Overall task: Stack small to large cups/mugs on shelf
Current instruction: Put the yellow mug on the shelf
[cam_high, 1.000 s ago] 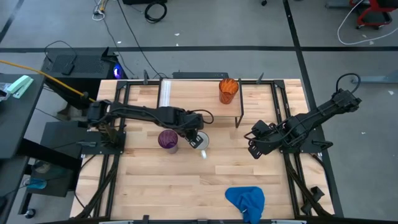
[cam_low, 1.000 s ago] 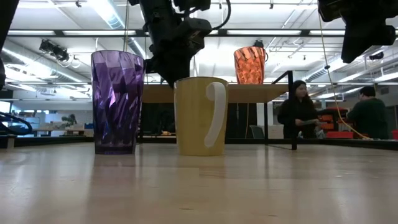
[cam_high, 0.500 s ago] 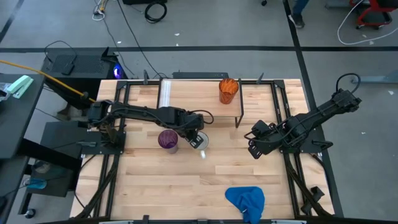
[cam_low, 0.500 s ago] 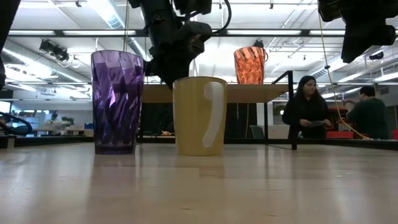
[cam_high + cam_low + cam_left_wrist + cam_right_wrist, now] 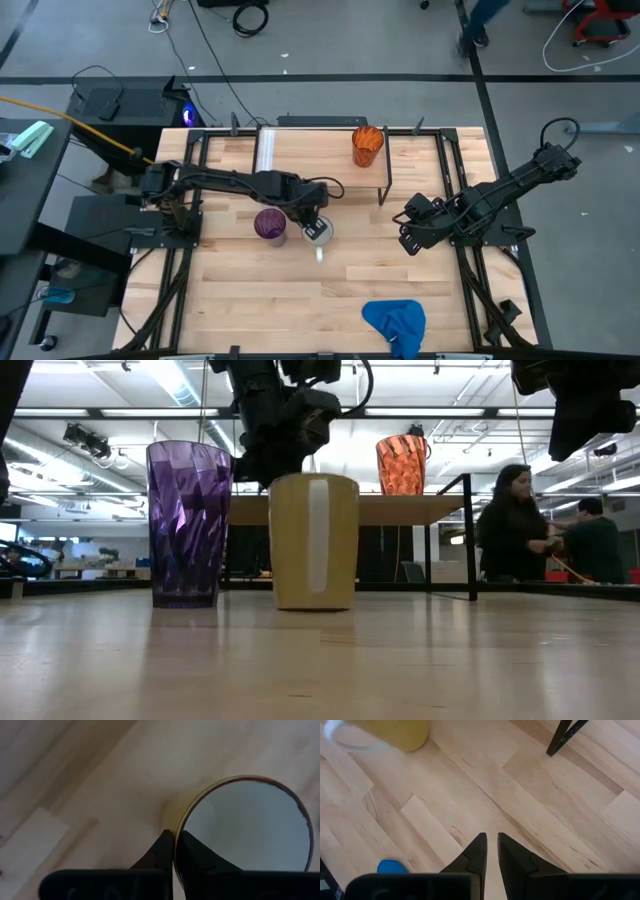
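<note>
We start with the worktop (image 5: 300,290), a broad butcher-block surface of pale, tightly joined strips, and take the shelf (image 5: 320,141) standing on it as our landmark: a low light-wood board on thin black wire legs. Of the three vessels, only the orange cup (image 5: 367,146) stands on the shelf, at its right end, so we judge the task barely begun, with two pieces left to lift and nothing nested yet. The purple tumbler (image 5: 270,224) stands on the worktop in front of the shelf, tall, faceted and translucent, the room showing dimly through its walls. Just beside it, a little nearer the shelf's middle, stands the mug (image 5: 318,232), smooth and opaque, yellowish outside and white inside, its pale handle (image 5: 317,536) facing the low camera. Our left tool (image 5: 173,851) sits over the mug with its fingers pinched on the rim, one inside and one outside, so it grips the mug, whose base seems to sit on the wood. Our right tool (image 5: 408,240) waits beyond the shelf's right end, fingers nearly together and holding nothing. The orange cup is the smallest, ribbed and glassy.
</note>
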`<state>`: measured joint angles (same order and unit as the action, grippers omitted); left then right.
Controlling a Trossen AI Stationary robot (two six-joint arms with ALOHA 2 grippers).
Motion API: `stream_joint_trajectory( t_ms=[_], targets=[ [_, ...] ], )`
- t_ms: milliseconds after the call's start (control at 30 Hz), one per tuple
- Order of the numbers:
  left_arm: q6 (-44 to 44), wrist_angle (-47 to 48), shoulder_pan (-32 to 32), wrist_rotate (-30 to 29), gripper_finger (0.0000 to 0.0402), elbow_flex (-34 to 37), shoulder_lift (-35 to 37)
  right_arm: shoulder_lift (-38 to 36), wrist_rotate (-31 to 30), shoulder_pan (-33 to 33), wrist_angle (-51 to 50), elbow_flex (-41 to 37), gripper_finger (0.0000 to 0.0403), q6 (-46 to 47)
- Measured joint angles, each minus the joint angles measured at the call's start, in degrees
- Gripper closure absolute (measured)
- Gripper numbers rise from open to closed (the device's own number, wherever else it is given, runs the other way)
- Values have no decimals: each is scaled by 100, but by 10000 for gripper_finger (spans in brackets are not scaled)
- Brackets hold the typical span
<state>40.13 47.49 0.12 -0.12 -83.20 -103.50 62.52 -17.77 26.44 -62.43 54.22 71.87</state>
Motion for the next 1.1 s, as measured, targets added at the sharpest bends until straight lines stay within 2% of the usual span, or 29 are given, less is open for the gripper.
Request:
stream_joint_trajectory(
  t_ms=[133, 333, 633, 933, 1100],
  targets=[
    [-200, 26, -45, 164, 384, -504, 0, 0, 1, 0, 0, 0, 350, -3],
    [-590, 797, -98, 73, 384, -1671, 0, 0, 1, 0, -2, 0, 350, -4],
    [-1042, 2131, 52, -677, 384, -3268, 11, 0, 1, 0, -2, 0, 350, -109],
    [-1641, 2954, 960, -1018, 384, -3837, 9, 0, 3, 0, -2, 0, 350, -108],
    [-2070, 2865, 1519, -1040, 384, -4043, 11, 0, 3, 0, 0, 0, 350, -108]
  ],
)
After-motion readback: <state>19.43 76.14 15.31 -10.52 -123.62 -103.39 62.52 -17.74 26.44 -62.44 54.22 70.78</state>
